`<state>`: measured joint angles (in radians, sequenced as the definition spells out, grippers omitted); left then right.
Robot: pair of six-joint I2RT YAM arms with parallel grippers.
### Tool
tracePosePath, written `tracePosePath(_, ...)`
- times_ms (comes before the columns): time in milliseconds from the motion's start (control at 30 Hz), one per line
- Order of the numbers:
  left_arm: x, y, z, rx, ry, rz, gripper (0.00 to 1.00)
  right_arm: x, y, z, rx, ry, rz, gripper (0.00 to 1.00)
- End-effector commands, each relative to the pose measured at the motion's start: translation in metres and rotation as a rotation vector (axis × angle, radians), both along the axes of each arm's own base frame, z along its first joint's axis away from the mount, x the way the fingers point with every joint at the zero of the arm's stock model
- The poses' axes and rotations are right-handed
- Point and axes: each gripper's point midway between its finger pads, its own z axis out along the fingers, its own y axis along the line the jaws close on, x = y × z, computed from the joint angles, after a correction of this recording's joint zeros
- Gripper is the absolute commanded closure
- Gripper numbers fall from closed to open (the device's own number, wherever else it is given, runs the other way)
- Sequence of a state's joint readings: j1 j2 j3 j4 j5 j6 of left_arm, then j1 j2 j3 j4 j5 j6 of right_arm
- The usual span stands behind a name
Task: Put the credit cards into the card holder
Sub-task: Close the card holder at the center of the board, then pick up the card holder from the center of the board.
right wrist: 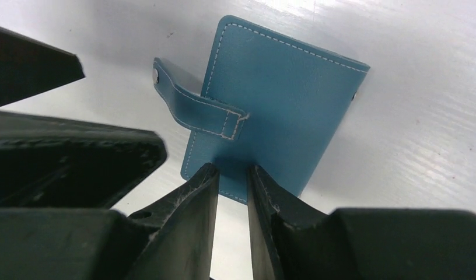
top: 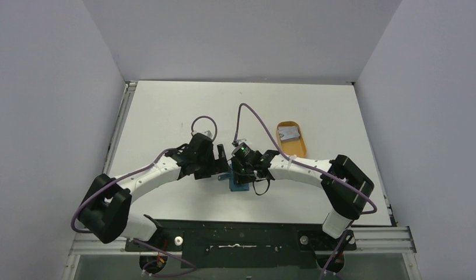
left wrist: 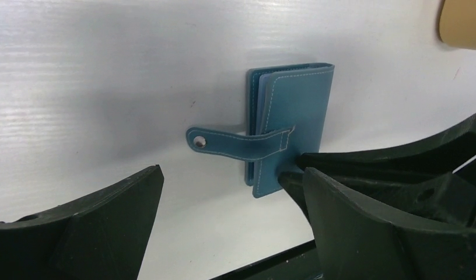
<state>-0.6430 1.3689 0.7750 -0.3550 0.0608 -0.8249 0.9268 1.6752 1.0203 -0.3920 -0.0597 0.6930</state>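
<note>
The card holder (top: 238, 184) is a teal-blue wallet lying folded on the white table, its snap tab (left wrist: 235, 146) unfastened and sticking out to one side. My right gripper (right wrist: 233, 169) has its jaws only a narrow gap apart. Both fingertips (right wrist: 209, 175) rest on the card holder's (right wrist: 282, 105) near edge, with nothing pinched between them. My left gripper (left wrist: 233, 186) stands wide open just beside the card holder (left wrist: 294, 116), holding nothing. A grey credit card (top: 290, 134) lies in the orange tray.
The orange oval tray (top: 298, 149) sits to the right of the arms, and its corner (left wrist: 463, 26) shows in the left wrist view. Both arms crowd together over the table's near middle. Purple cables loop above the wrists.
</note>
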Motion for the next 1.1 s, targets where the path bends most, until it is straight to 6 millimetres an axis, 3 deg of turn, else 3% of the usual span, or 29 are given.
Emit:
tracePosePath(0, 0.021, -0.018, 0.007, -0.019, -0.049, -0.023, 0.11, 0.005, 0.014, 0.003, 0.055, -0.024, -0.002, 0.74)
tracePosePath(400, 0.025, -0.028, -0.030, -0.019, 0.039, 0.007, 0.15, 0.002, 0.019, 0.008, 0.081, -0.023, 0.006, 0.69)
tracePosePath(567, 0.022, -0.023, -0.046, 0.020, 0.068, 0.017, 0.21, -0.002, 0.015, 0.021, 0.108, -0.040, 0.003, 0.66)
tracePosePath(833, 0.011, -0.010, -0.070, 0.090, 0.121, 0.023, 0.31, -0.008, -0.013, 0.051, 0.144, -0.110, -0.056, 0.56)
tracePosePath(1067, 0.006, -0.007, -0.081, 0.124, 0.147, 0.005, 0.44, -0.003, -0.040, 0.044, 0.200, -0.096, -0.185, 0.45)
